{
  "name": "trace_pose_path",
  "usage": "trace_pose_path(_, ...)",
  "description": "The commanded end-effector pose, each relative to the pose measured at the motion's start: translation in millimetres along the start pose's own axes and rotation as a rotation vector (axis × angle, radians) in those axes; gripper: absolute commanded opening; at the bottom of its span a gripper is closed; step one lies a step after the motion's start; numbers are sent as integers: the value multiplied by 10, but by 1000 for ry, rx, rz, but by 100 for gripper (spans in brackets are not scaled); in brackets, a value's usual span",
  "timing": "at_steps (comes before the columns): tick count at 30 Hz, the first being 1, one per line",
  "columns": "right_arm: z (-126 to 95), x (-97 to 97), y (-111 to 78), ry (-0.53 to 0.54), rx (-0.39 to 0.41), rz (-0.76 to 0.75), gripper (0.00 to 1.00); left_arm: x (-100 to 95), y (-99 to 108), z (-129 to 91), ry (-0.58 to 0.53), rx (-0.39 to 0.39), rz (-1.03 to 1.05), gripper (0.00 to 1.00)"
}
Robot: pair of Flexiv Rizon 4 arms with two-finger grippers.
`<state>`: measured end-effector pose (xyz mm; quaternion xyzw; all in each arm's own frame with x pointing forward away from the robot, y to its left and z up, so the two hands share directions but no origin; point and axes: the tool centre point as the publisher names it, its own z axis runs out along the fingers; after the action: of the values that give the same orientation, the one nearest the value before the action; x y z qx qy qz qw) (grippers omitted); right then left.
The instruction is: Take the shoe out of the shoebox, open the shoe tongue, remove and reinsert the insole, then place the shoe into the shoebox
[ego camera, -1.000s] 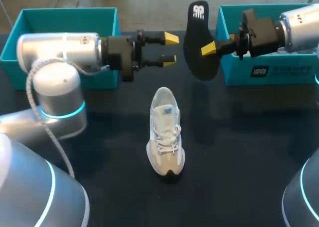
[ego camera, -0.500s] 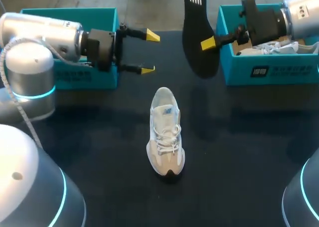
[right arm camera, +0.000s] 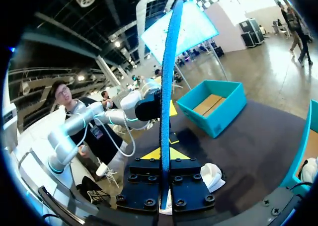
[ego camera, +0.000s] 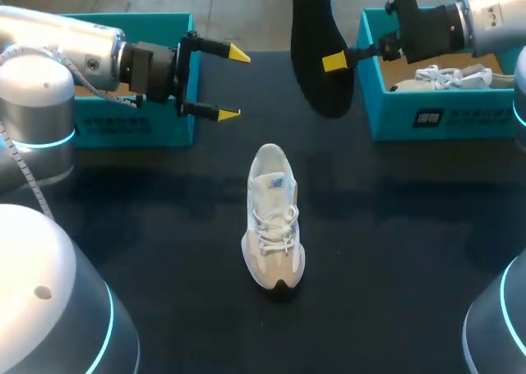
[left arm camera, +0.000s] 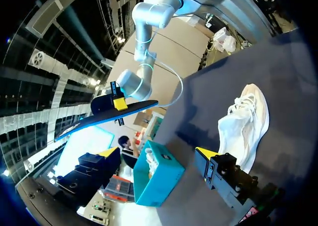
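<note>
Your right gripper pinches the black insole tight at upper centre of the frame. Your left gripper, upper left, gapes wide, holding nothing. The white shoe sits mid-frame.

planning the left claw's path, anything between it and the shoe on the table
Head view: only bare table separates the left claw from the shoe.
</note>
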<state>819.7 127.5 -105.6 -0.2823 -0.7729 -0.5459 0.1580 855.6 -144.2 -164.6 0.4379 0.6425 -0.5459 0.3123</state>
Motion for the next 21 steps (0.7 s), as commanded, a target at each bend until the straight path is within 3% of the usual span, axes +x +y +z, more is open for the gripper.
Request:
trace_pose_path(1,11,10,-5,-4,-1,2,0,6,-11,-5,2,-2,1,100)
trace_pose_path(16,11,10,-5,-4,-1,2,0,6,-11,-5,2,-2,1,100)
trace_pose_path(21,11,10,-5,-4,-1,2,0,98,-128,-93,13,-69,-143,100)
